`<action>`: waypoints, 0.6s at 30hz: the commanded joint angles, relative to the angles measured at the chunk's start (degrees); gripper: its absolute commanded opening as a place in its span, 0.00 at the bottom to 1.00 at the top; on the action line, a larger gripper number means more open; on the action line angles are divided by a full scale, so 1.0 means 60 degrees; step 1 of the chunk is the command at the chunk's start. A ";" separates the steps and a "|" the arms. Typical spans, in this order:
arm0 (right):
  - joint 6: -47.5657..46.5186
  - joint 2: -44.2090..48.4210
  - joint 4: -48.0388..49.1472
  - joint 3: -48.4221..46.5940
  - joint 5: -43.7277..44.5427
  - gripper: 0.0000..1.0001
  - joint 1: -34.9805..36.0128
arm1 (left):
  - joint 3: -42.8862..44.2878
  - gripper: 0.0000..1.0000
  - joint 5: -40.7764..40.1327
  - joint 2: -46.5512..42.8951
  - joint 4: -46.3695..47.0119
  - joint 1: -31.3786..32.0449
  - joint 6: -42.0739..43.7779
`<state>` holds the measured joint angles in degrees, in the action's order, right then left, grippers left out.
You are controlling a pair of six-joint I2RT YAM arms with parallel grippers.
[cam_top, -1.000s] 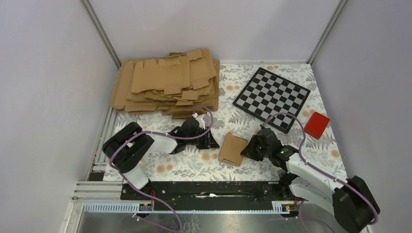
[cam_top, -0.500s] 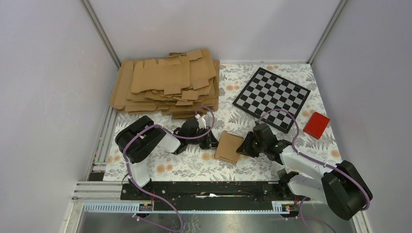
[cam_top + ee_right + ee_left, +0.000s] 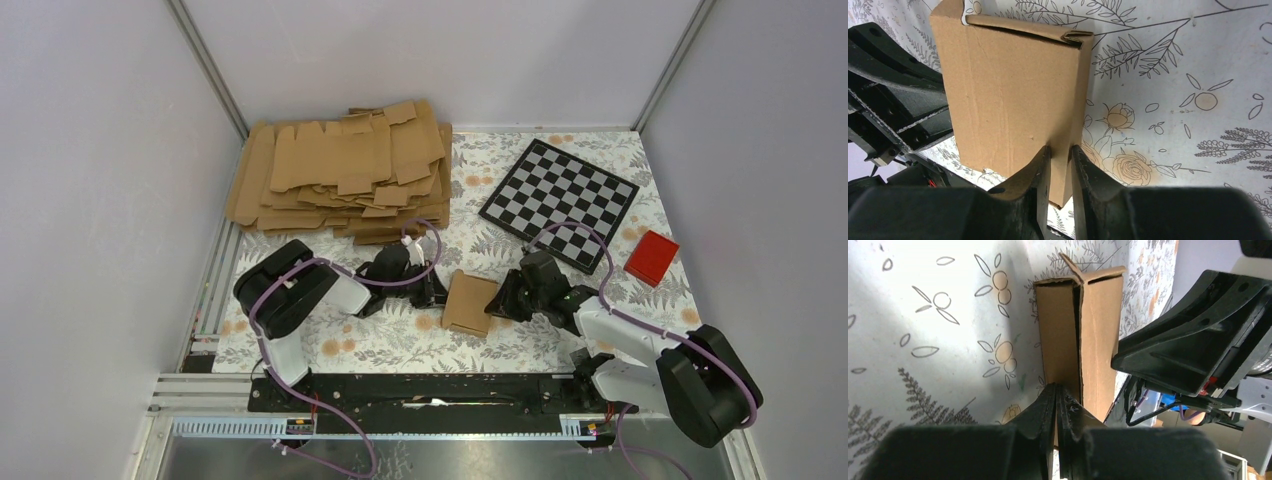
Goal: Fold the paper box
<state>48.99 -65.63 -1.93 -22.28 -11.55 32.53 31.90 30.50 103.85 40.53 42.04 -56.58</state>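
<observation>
as both tools are closed down onto cardboard, the right gripper (image 3: 1060,152) is seen with its two black fingers drawn almost together, and only the thin side wall of the small brown kraft-cardboard paper box (image 3: 1013,100) is pinched between them. the left gripper (image 3: 1057,390) is shown with its fingers pressed nearly flat against each other at the box's opposite edge. nothing appears to be clamped there, though the contact itself is hidden by the fingertips.

the paper box is held between the two tools as a partly erected sleeve, near the near-left corner of the black-and-white chequered board (image 3: 560,198) but apart from it, on the side facing the arm bases. one end flap is seen sticking out unfolded, and a seam along the narrow face is gaping. to the left of the chequered board a big pile of flat brown blanks (image 3: 340,170) is stacked, and a small red block (image 3: 652,257) is set by its right corner.

the risk is judged to lie in uneven motion. if the tools are pulled apart or twisted out of step, the thin wall could be torn or slipped from a pinch, the sleeve could be flattened, or the loose flap could be creased the wrong way.
</observation>
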 commanded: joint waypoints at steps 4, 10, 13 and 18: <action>-0.0635 -0.0348 0.0942 -0.0165 -0.0403 0.17 -0.0085 | 0.0603 0.08 -0.0237 -0.1021 -0.1440 0.0332 0.0722; -0.1052 -0.0337 0.0586 -0.0167 -0.0228 0.18 -0.0113 | -0.0293 0.10 -0.0757 -0.1516 -0.1937 -0.0122 0.0977; -0.1153 -0.0287 0.0597 -0.0125 -0.0273 0.17 -0.0159 | -0.0490 0.11 -0.1156 -0.1988 -0.2503 -0.0181 0.1292; -0.1434 -0.0224 0.0634 -0.0113 -0.0682 0.17 -0.0354 | -0.0600 0.11 -0.1836 -0.2786 -0.3518 -0.0231 0.1836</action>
<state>43.27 -67.29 0.93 -22.50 -13.65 31.53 28.56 24.12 91.64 23.29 41.15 -49.47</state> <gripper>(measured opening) 0.217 0.109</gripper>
